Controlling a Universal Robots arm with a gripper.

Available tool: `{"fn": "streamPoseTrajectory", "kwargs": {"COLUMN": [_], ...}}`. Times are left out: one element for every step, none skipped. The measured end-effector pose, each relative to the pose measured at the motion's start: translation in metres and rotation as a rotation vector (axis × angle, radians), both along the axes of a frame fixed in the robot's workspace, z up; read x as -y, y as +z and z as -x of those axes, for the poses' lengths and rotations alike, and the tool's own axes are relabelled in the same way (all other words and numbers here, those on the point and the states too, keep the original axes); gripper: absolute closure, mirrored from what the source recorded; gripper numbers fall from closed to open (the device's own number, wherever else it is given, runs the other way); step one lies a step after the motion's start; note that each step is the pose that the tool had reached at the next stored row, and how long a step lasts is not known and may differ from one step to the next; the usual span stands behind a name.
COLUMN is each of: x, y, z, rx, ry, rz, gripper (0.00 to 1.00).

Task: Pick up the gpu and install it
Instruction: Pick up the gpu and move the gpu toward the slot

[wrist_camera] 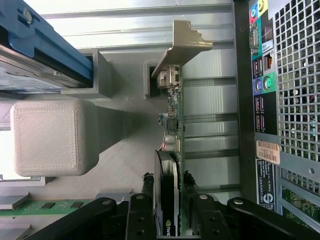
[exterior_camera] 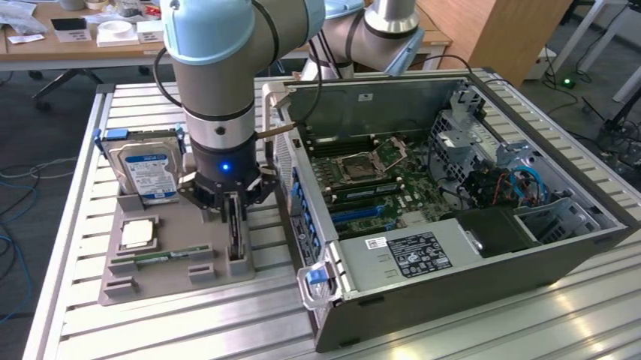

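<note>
The gpu (exterior_camera: 236,234) stands on edge in a slot of the grey holder tray (exterior_camera: 170,283), just beside the open computer case (exterior_camera: 521,247). In the wrist view the gpu (wrist_camera: 172,125) is a thin dark card with a tan-silver end bracket (wrist_camera: 182,42) at its far end. My gripper (exterior_camera: 233,214) reaches straight down over it. The gripper (wrist_camera: 167,179) is open, with one black finger (wrist_camera: 147,187) on each side of the card, close to its faces. Whether the fingers touch it is unclear.
A silver blue-labelled hard drive (exterior_camera: 148,171) stands upright at the tray's back. A CPU (exterior_camera: 138,234) and a green RAM stick (exterior_camera: 165,256) lie in the tray. The case's rear port panel (wrist_camera: 260,85) is close beside the card. The motherboard (exterior_camera: 371,180) lies exposed.
</note>
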State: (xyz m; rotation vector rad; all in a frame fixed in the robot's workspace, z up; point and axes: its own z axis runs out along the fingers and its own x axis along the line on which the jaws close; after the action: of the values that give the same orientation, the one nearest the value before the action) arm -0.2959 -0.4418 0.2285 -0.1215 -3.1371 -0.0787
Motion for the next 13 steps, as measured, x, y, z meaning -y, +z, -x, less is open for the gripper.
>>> {"fn": "streamPoseTrajectory", "kwargs": {"x": [0.0000,0.0000,0.0000,0.0000,0.0000,0.0000,0.0000,0.0000,0.0000,0.0000,0.0000,0.0000,0.0000], "y": [0.0000,0.0000,0.0000,0.0000,0.0000,0.0000,0.0000,0.0000,0.0000,0.0000,0.0000,0.0000,0.0000], "z": [0.0000,0.0000,0.0000,0.0000,0.0000,0.0000,0.0000,0.0000,0.0000,0.0000,0.0000,0.0000,0.0000], "rx": [0.0000,0.0001,0.0000,0.0000,0.0000,0.0000,0.0000,0.0001,0.0000,0.0000,0.0001,-0.0003,-0.0001], "ry": [0.000,0.000,0.000,0.000,0.000,0.000,0.000,0.000,0.000,0.000,0.000,0.000,0.000], "rz": [-0.0001,-0.0001,0.0000,0.0000,0.0000,-0.0001,0.0000,-0.0001,0.0000,0.0000,0.0000,-0.0001,0.0000], "gripper": [0.65,0.65,0.65,0.65,0.65,0.65,0.65,0.65,0.65,0.65,0.65,0.67,0.73]}}
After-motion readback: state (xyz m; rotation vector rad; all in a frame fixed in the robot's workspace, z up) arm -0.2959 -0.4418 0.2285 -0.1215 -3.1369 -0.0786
